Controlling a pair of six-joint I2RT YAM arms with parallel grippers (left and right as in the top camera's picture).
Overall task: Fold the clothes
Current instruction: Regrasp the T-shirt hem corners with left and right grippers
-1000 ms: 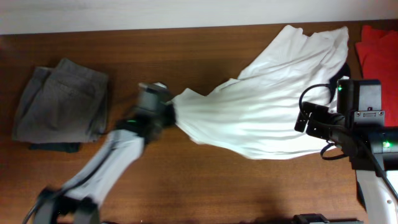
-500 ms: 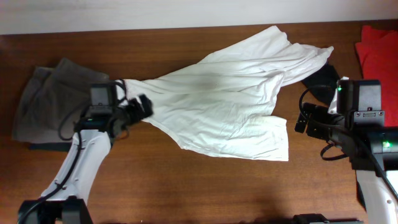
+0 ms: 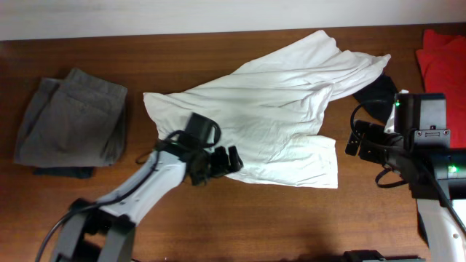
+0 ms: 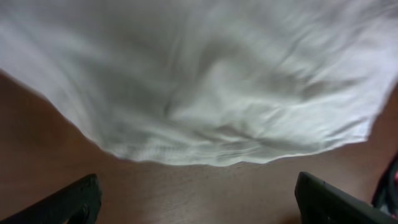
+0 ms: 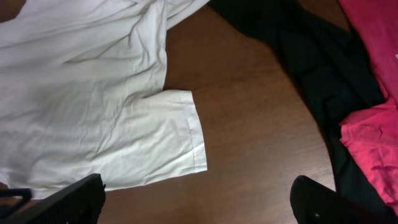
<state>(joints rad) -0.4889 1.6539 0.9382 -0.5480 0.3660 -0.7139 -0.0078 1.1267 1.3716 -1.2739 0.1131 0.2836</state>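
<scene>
A white shirt point(image 3: 269, 109) lies spread and wrinkled across the middle of the table. My left gripper point(image 3: 226, 161) hovers open at its near hem, holding nothing. In the left wrist view the shirt point(image 4: 205, 81) fills the upper part. Bare wood lies between the two fingertips point(image 4: 71, 202), and the left gripper point(image 4: 199, 208) is empty. My right gripper point(image 3: 354, 140) stands open just right of the shirt's sleeve. In the right wrist view the sleeve point(image 5: 168, 137) lies ahead and left of the right gripper point(image 5: 199, 205), over bare wood.
Folded grey trousers point(image 3: 73, 116) lie at the far left on something dark. A black garment point(image 3: 375, 98) sits under the shirt's right end, shown as black garment point(image 5: 311, 56) in the right wrist view. Red cloth point(image 3: 440, 62) lies at the right edge.
My left gripper dragged the shirt leftward, let go of its corner, and moved right to the near hem. The shirt now lies flatter. The right arm has not moved.
</scene>
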